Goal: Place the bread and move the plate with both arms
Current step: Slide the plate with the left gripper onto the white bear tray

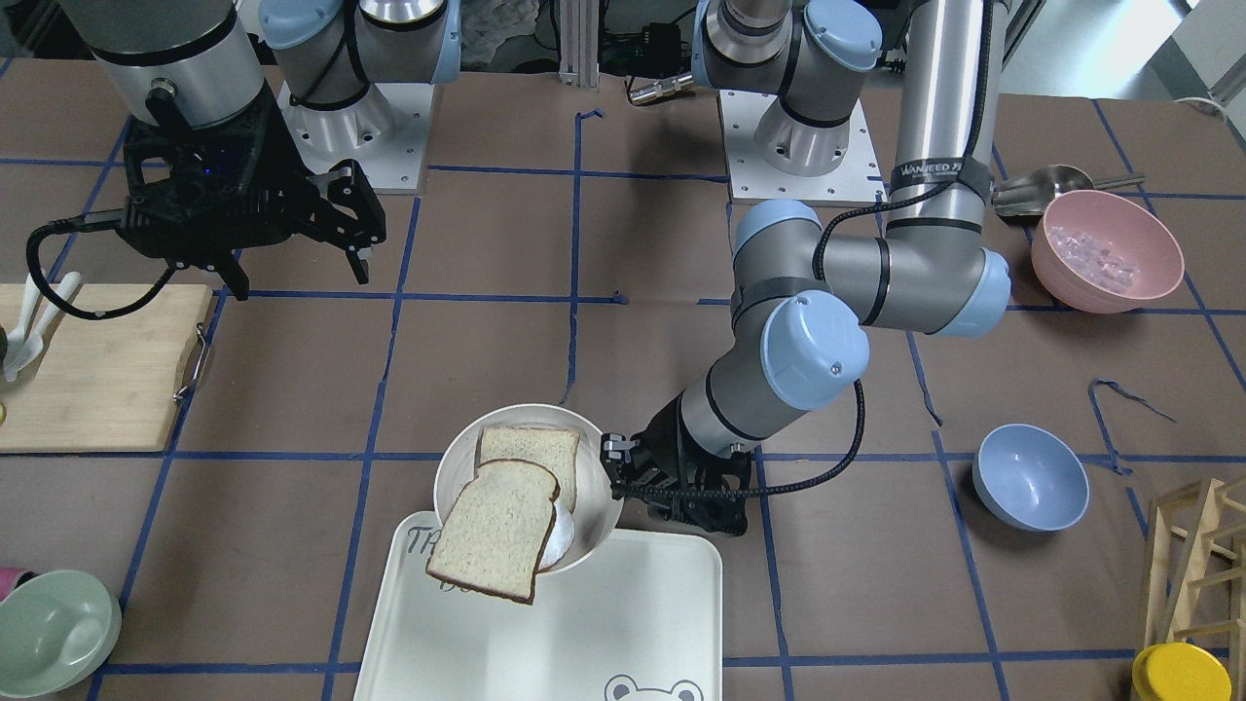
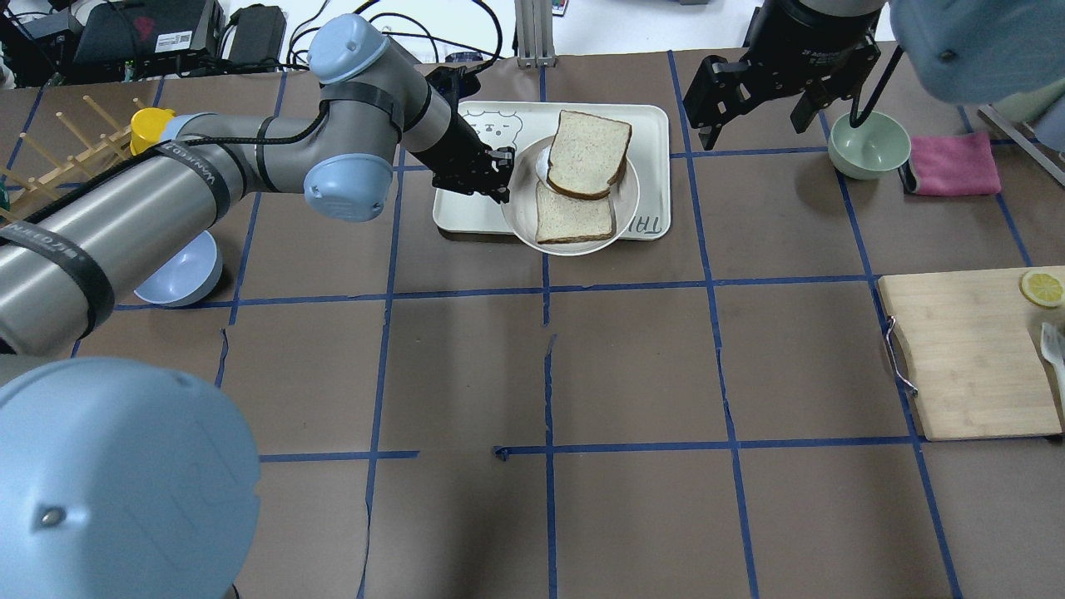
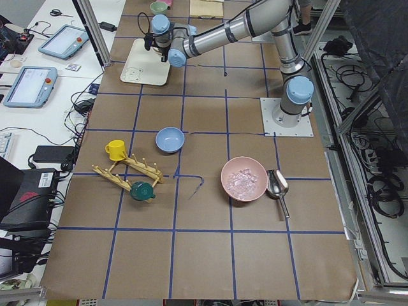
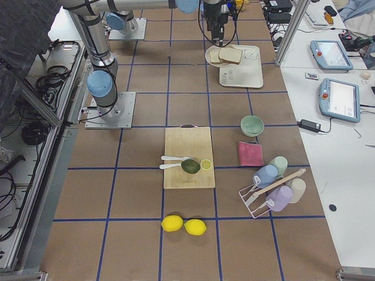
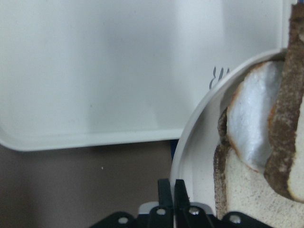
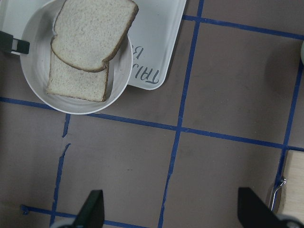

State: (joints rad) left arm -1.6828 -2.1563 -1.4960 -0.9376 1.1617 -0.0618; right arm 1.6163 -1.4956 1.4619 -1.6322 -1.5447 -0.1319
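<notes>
The cream-white plate [image 2: 522, 223] is held up partly over the near edge of the "TAIJI BEAR" tray [image 2: 482, 125]. The dark-crusted bread [image 2: 586, 154] lies on it, leaning on the paler square slice [image 2: 574, 218] and overhanging the rim toward the tray. My left gripper [image 2: 503, 166] is shut on the plate's left rim; the left wrist view shows its fingers [image 5: 166, 190] pinched on the rim [image 5: 190, 142]. My right gripper [image 2: 753, 116] hangs open and empty, high and to the right of the plate.
A green bowl [image 2: 869, 143] and pink cloth [image 2: 955, 165] lie at the far right. A wooden cutting board [image 2: 965, 353] is on the right. A blue bowl [image 2: 179, 279] and a wooden rack [image 2: 50, 158] are on the left. A pink bowl [image 1: 1107, 250] stands near the left arm's base.
</notes>
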